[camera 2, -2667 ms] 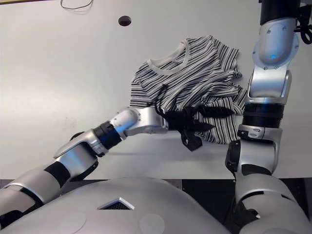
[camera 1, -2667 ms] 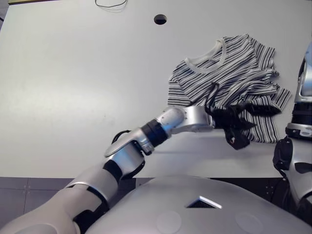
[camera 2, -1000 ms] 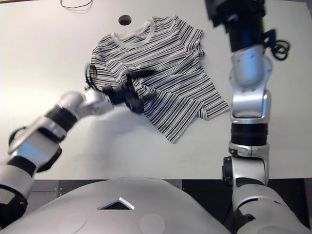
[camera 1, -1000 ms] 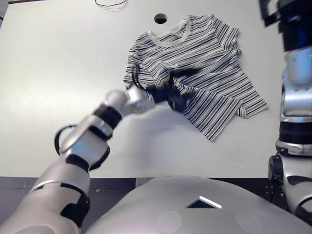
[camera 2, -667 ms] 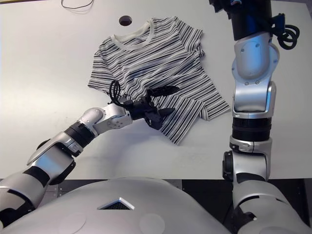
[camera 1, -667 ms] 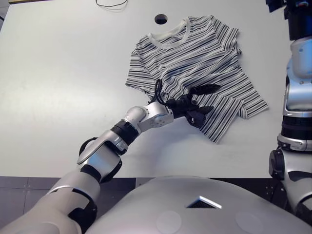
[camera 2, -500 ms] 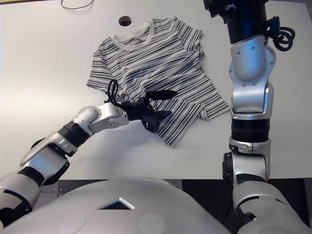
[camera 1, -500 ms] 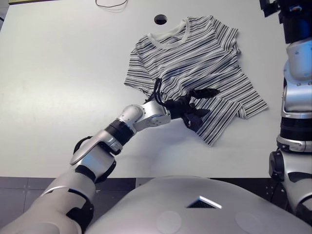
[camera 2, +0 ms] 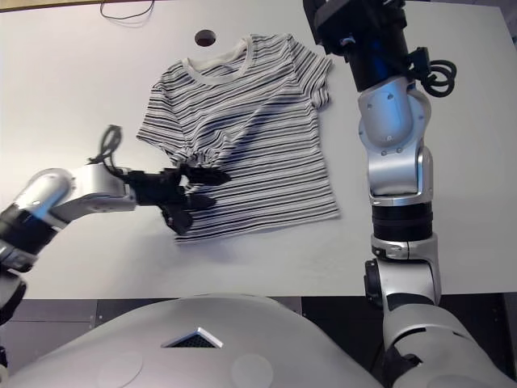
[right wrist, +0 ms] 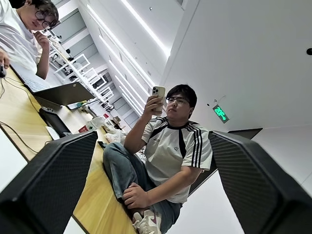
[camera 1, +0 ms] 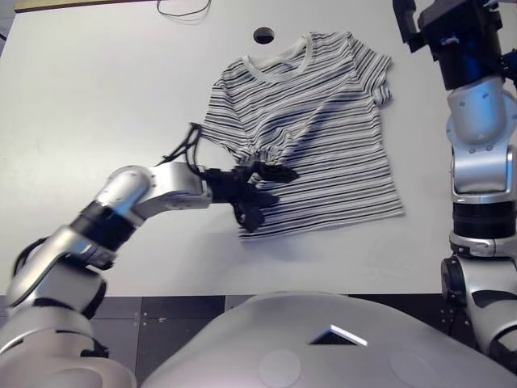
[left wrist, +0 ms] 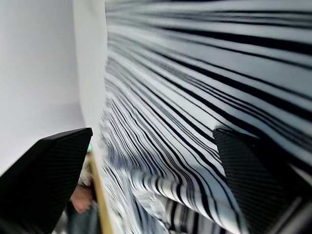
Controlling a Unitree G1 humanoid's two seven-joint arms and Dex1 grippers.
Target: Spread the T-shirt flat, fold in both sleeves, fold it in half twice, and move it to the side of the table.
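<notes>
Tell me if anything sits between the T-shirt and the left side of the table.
Only my left arm does: otherwise open table lies left of the T-shirt. The hole and cable sit at the far edge, off that path. The left claw is at the shirt's near-left hem.

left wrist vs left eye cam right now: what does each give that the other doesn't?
Left wrist view: a close look at the T-shirt stripes running between the left gripper's spread fingers.
Left eye view: the whole garment laid out with collar and both sleeves, fabric bunched beside the gripper, the table's hole, a cable at the far edge, and the raised right arm.
Both: striped T-shirt, open left gripper, white table.
</notes>
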